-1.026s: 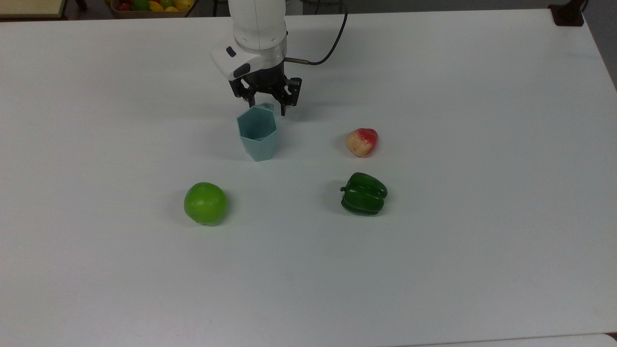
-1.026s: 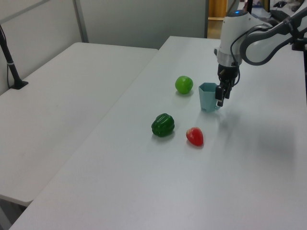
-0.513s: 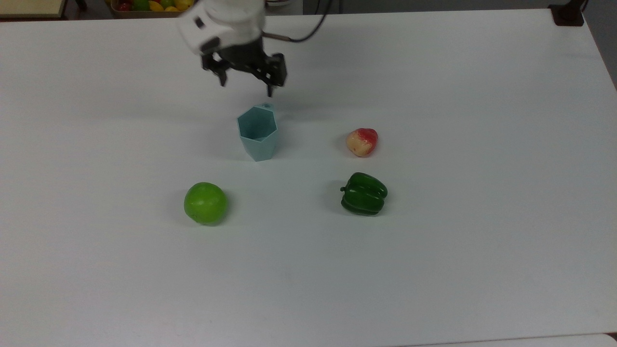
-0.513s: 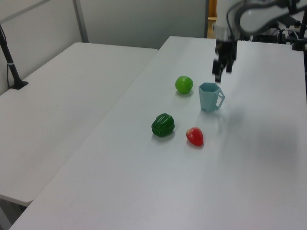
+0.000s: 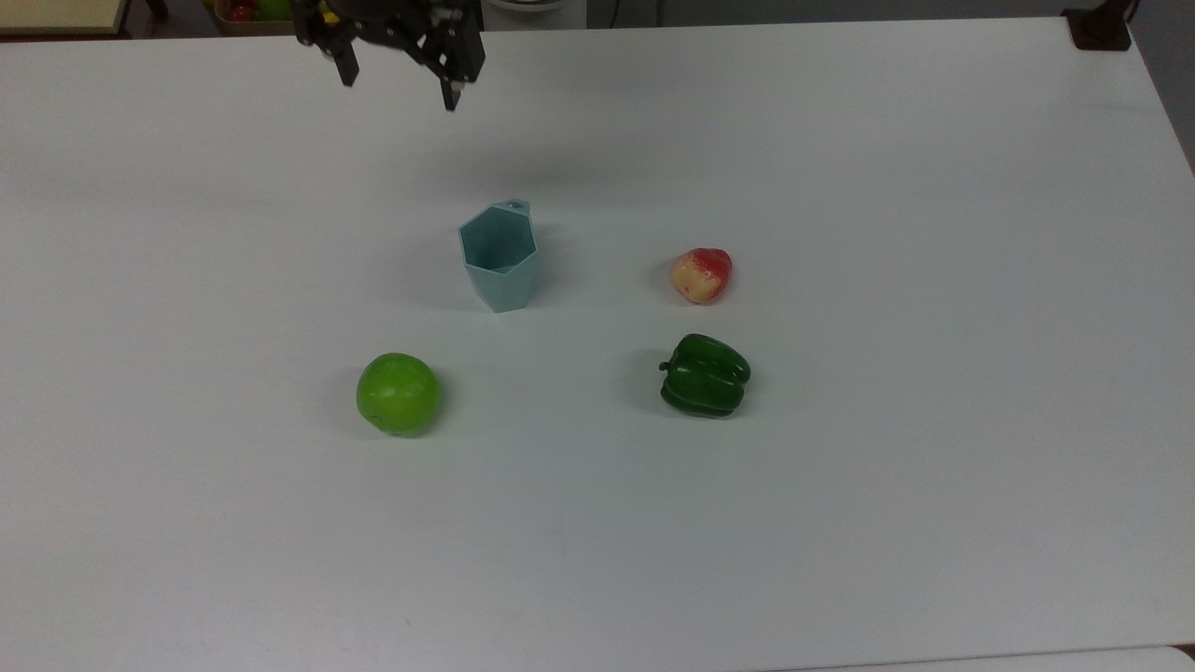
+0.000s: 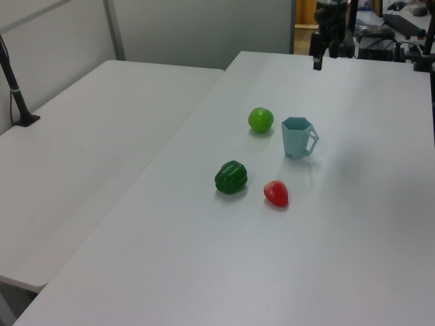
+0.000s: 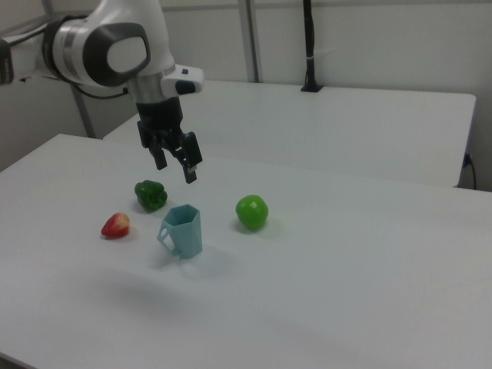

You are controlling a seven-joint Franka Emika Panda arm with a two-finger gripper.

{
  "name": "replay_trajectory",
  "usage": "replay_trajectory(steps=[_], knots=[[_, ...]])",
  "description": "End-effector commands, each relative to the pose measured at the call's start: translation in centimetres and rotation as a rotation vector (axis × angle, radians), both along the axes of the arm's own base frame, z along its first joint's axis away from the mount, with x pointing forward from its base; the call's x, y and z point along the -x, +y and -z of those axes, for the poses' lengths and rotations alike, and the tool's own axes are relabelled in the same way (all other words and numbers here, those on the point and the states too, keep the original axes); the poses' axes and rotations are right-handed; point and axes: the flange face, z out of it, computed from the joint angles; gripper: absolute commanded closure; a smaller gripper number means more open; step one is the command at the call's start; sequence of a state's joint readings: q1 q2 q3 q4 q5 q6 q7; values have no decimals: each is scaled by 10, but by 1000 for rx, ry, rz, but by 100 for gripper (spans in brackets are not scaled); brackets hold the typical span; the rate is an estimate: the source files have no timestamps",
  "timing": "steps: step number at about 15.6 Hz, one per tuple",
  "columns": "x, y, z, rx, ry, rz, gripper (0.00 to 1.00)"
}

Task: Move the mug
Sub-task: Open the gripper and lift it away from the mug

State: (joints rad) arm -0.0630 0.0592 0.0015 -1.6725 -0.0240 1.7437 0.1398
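Mug [image 5: 500,257] standing upright on the white table [image 5: 840,523], roughly mid-table, rim up, handle poking toward the far edge in the top view. In the left view, handle [image 6: 311,141] sticks out to the left view's right. Nothing touching it.

Gripper [image 5: 400,73] hanging in the air w/ fingers spread wide apart, holding nothing, well clear of the mug. In the right view, up above the mug and a bit to the right view's left.

Other stuff on the table: green apple [image 5: 398,394] near the mug toward the top view's lower left, strawberry [image 5: 701,274] off to the top view's right, green pepper [image 5: 705,375] just below the strawberry. All apart from each other, none touching the mug.
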Motion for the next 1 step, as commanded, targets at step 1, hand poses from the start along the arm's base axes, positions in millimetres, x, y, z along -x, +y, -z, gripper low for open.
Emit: replay_trajectory(steps=[1], knots=[[19, -4, -16, 8, 31, -35, 0]])
